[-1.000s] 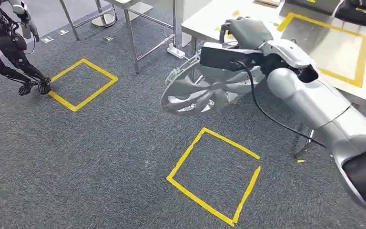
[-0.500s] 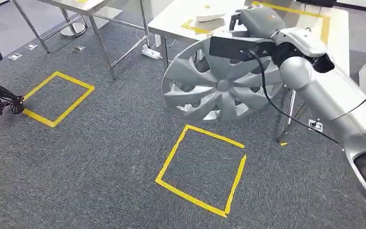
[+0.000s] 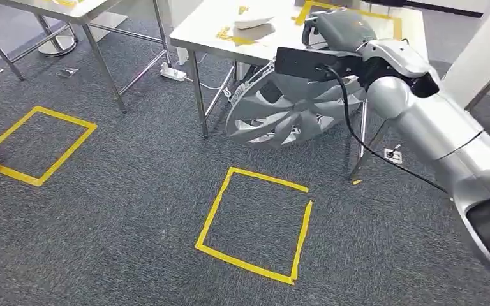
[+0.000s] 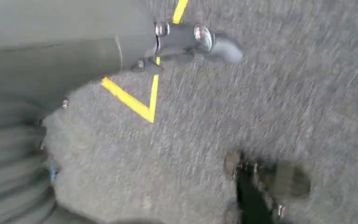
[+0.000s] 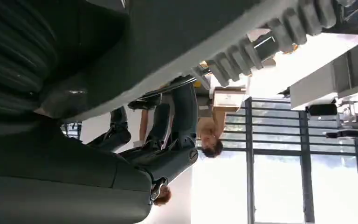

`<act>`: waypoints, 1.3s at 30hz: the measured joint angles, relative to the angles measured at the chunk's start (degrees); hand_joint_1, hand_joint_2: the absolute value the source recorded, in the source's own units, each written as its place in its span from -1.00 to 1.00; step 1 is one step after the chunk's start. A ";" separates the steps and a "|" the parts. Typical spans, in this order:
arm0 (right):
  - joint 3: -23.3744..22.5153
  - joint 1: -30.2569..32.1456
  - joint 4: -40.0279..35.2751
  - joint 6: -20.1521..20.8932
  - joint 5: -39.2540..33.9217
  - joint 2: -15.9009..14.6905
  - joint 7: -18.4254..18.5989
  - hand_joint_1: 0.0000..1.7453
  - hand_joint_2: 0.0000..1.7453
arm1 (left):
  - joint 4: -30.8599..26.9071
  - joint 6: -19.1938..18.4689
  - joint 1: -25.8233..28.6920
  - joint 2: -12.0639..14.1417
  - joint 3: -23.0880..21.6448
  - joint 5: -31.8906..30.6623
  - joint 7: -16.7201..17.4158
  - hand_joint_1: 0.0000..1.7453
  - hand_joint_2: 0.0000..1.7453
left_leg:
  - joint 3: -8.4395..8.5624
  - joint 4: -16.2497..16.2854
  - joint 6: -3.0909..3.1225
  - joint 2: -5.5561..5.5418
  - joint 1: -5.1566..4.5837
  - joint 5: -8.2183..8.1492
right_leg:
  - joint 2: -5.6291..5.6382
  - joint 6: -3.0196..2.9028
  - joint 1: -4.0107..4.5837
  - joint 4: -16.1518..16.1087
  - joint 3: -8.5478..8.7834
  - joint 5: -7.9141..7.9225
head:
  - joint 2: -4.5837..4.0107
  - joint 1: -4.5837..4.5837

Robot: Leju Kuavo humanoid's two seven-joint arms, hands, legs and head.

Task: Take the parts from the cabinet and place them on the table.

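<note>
While gripped by the right robot hand [image 3: 338,29], hubcap [image 3: 293,111] tilted, face sideways, beside table [image 3: 210,32].

Table edge [image 3: 230,54] and legs [image 3: 199,102] behind hubcap [image 3: 293,108]; carpet [image 3: 134,210] open.

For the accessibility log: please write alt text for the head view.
The robot's right hand holds a silver hubcap at the edge of a white table marked with yellow tape. Below lies grey carpet with a yellow tape square.
</note>
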 joint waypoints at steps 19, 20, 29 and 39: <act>-0.15 -0.37 1.82 0.72 3.23 2.56 -0.66 1.00 1.00 | 0.11 -0.85 0.49 -1.14 0.11 1.33 -0.74 -1.00 1.00 | -7.94 17.53 -2.81 0.70 -0.37 -8.20 | -1.06 -3.23 0.21 -6.54 3.73 3.65 | 0.00 -0.15; -0.15 -0.78 2.19 0.85 3.34 2.93 -0.59 1.00 1.00 | 0.09 -0.87 0.47 -1.14 0.11 1.40 -1.05 -1.00 1.00 | -7.30 15.53 -2.84 0.70 -0.31 -6.29 | -0.80 -3.19 0.15 -6.45 3.73 3.62 | 0.00 -0.18; -0.18 -3.94 4.55 0.83 3.47 3.67 -0.87 1.00 1.00 | 0.02 -2.43 0.04 -1.46 0.17 1.77 -4.61 -1.00 1.00 | -0.59 0.71 -1.75 -0.17 0.03 0.00 | -0.03 -3.17 0.51 -5.31 3.27 3.08 | 0.00 -0.33; -0.20 -6.61 5.24 0.98 3.63 3.98 0.04 1.00 1.00 | -0.04 -2.75 -1.33 -1.42 0.15 0.50 -2.82 -1.00 1.00 | -0.72 0.76 -1.09 -0.24 -0.14 -0.03 | -0.17 -1.28 0.37 -6.13 3.58 3.46 | 0.00 -0.33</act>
